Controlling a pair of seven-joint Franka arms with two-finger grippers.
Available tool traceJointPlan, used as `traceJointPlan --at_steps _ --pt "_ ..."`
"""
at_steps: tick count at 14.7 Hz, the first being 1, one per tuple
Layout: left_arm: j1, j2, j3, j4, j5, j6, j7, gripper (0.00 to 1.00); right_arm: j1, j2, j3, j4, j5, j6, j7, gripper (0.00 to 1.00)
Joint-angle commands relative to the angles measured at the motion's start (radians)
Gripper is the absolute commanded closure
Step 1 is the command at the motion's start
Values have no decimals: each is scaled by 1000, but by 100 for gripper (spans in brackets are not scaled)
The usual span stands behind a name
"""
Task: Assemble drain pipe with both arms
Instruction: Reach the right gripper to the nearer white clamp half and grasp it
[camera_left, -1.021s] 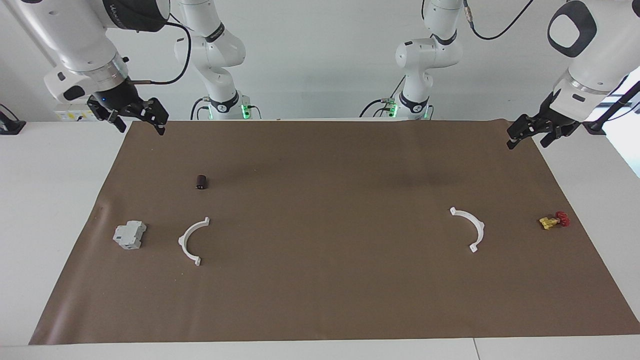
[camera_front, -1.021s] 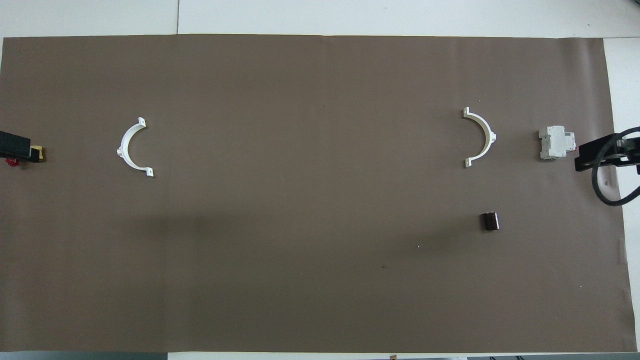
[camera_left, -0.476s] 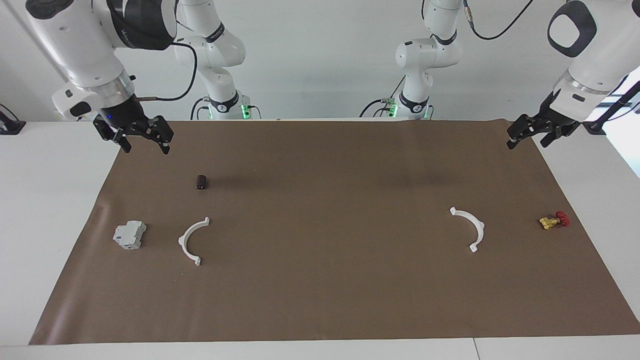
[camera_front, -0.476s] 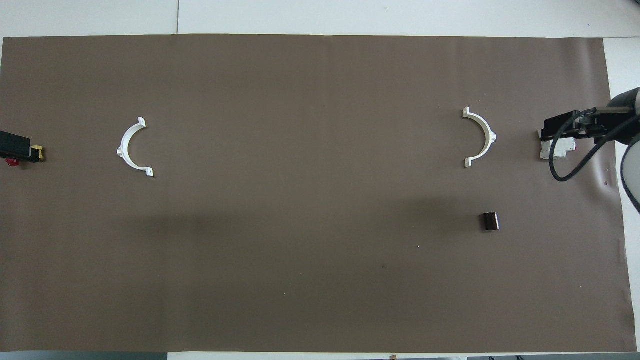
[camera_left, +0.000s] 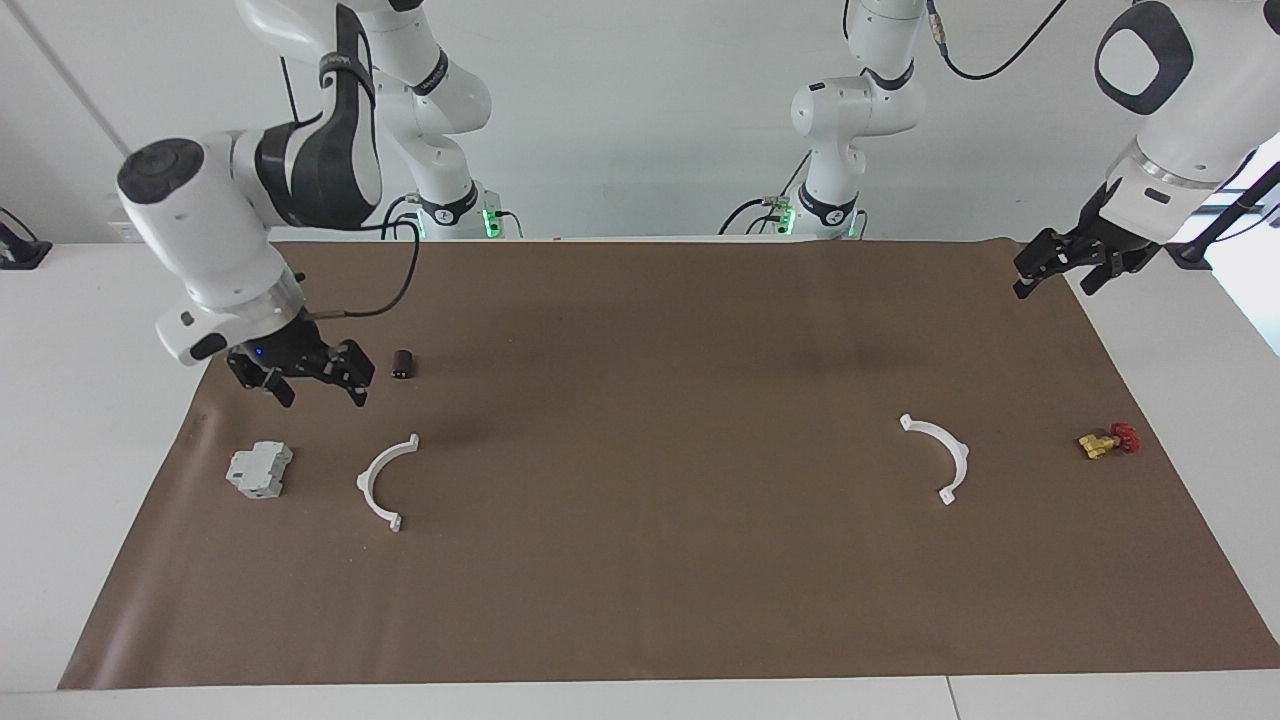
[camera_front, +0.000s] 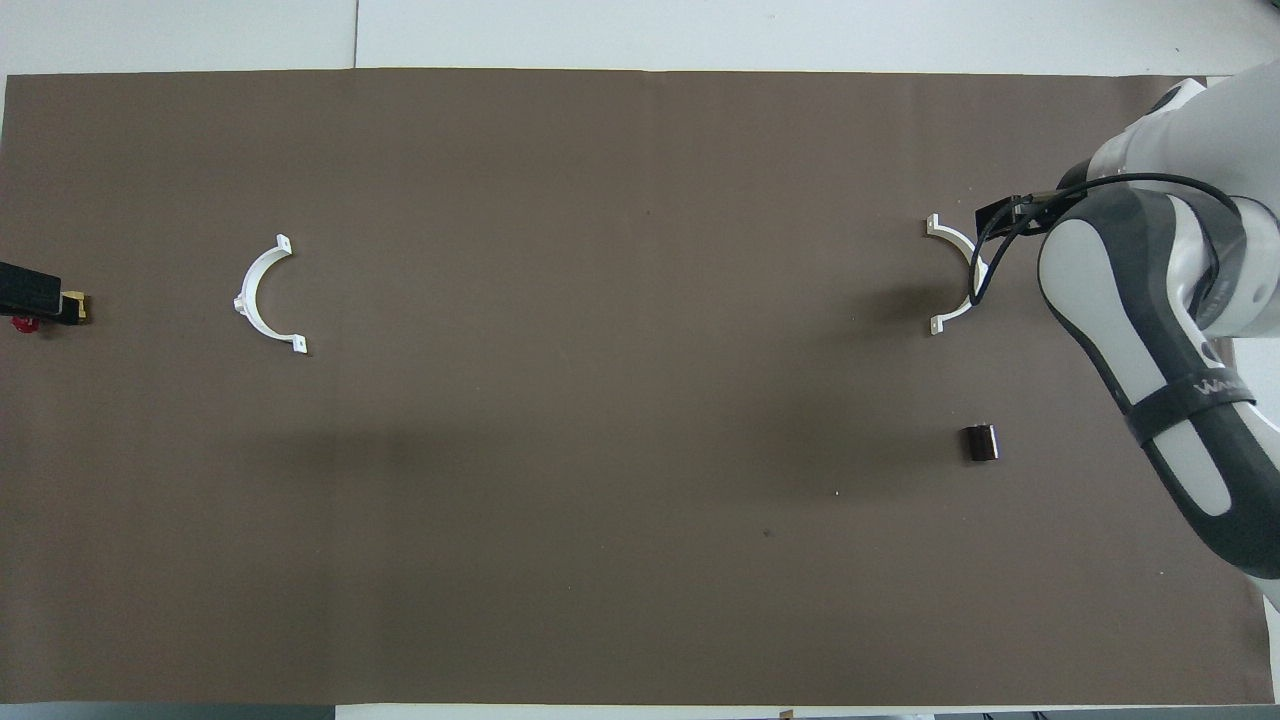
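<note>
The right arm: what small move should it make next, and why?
Probably lower the right gripper onto the half-ring at its end of the table and close on it. Its jaws are open and empty, and it hangs above the brown mat between the grey box and that half-ring. The left gripper waits, open.

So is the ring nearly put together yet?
Not yet, nothing is joined. The two white halves lie flat at their own ends of the brown mat. The right gripper, open and empty, hangs above the mat near one half. The left gripper waits, open, over the mat's corner. Picking up both and joining remain.
</note>
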Motion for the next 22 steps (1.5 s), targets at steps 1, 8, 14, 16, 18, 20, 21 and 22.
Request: traceJointPlan --at_steps 1,8,14,16,18,20,21,22 --pt "-7 -26 5 -30 9 19 3 0 -10 95 7 13 19 102 -64 0" --pt "-10 -24 -6 -28 9 19 2 0 -14 97 7 -44 24 113 -150 22" --pt "2 -26 -4 -29 9 4 2 0 -19 100 7 -80 24 146 -155 34" --pt "5 -26 -3 -29 9 -1 -1 0 -19 97 7 -99 24 168 -163 38" --pt "-2 -24 -3 -39 10 39 0 0 -36 92 7 -126 24 192 -190 39" --pt "-7 -14 -3 -62 10 97 0 0 -37 92 7 -127 24 191 -204 42" --pt "-7 -7 -3 -85 10 137 0 0 -37 92 7 -127 24 191 -206 42" --pt "-9 -4 -3 -114 10 183 0 0 -37 91 7 -128 26 188 -206 44"
